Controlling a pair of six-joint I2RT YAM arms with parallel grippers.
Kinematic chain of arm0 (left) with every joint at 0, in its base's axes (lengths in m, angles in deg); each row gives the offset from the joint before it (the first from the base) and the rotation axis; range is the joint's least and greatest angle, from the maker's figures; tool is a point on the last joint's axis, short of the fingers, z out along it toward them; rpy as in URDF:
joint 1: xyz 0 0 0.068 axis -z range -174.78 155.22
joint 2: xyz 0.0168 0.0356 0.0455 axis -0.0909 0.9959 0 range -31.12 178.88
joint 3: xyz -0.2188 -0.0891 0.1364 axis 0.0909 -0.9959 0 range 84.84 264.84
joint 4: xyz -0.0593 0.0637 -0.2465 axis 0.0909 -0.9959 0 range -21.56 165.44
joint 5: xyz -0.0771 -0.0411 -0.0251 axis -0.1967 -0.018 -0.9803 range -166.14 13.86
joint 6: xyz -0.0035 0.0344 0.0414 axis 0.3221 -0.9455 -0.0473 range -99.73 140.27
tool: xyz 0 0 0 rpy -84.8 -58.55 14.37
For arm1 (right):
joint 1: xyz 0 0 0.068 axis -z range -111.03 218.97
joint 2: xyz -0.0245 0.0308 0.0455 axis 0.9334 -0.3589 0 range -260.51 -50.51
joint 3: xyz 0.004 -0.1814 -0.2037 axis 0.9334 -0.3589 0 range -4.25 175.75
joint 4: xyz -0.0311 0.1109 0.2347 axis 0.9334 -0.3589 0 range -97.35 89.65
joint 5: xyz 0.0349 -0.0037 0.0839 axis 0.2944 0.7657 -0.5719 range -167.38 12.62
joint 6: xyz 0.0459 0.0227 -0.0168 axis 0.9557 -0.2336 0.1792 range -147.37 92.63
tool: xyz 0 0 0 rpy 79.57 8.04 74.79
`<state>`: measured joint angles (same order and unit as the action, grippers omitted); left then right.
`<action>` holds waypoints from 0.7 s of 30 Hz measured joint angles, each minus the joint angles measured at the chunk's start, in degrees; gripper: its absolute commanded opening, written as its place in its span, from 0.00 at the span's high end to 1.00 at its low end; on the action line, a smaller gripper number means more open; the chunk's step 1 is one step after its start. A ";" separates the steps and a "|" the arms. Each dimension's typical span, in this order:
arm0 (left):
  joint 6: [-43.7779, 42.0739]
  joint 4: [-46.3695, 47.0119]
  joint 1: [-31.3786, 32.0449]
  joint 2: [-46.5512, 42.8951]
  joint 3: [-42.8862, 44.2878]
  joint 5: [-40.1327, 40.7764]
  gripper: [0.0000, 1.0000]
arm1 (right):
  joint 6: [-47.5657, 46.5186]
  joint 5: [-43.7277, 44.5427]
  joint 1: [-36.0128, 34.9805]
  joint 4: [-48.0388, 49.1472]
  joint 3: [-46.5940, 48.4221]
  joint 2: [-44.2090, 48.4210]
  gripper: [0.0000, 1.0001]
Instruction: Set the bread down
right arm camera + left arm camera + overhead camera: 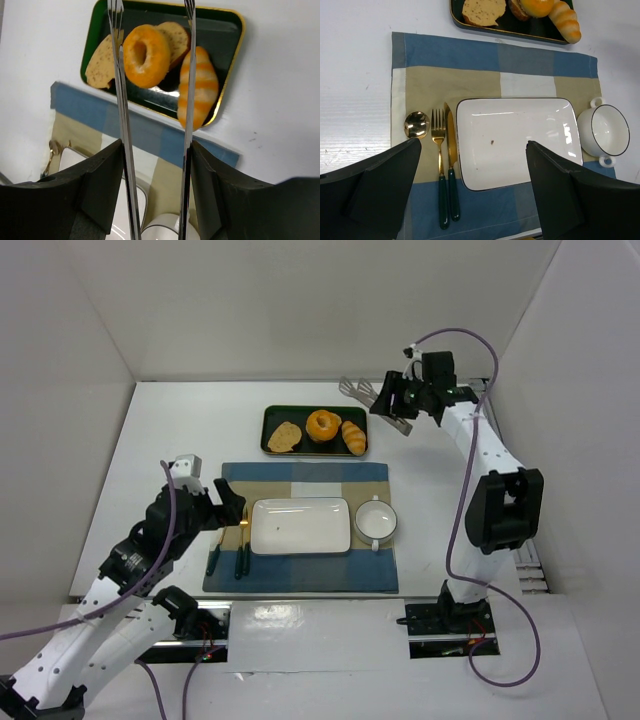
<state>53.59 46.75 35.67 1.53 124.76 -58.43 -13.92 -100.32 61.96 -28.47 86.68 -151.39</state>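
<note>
The bread (323, 425) is a glossy golden-orange ring lying in the dark green tray (271, 418) at the back of the table; it also shows in the right wrist view (146, 56) and at the top edge of the left wrist view (537, 6). My right gripper (395, 405) (156, 165) holds metal tongs (372, 398), just right of the tray. The two tong arms (120, 100) stand apart, and the bread shows between them, farther off. My left gripper (475, 170) (228, 502) hangs open and empty over the placemat's left side.
A toast slice (285, 436) and a striped oblong roll (353, 436) share the tray. On the blue and tan placemat (300, 480) lie a white rectangular plate (300, 525), a white cup (377, 521), and a spoon (416, 124), fork (438, 135) and knife (450, 150). White walls enclose the table.
</note>
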 measured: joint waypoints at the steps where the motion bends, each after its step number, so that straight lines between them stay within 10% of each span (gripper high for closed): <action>1: -0.02 0.11 0.00 0.09 0.00 0.02 0.00 | -0.20 -0.76 -0.42 0.04 -0.04 -0.35 0.40; 21: -0.11 0.39 0.00 0.63 0.00 0.02 0.00 | -2.89 -1.64 -5.35 -1.38 2.97 -9.97 0.41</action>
<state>53.48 47.15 35.67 2.16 124.76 -58.41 -16.80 -101.96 56.61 -29.85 89.66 -161.36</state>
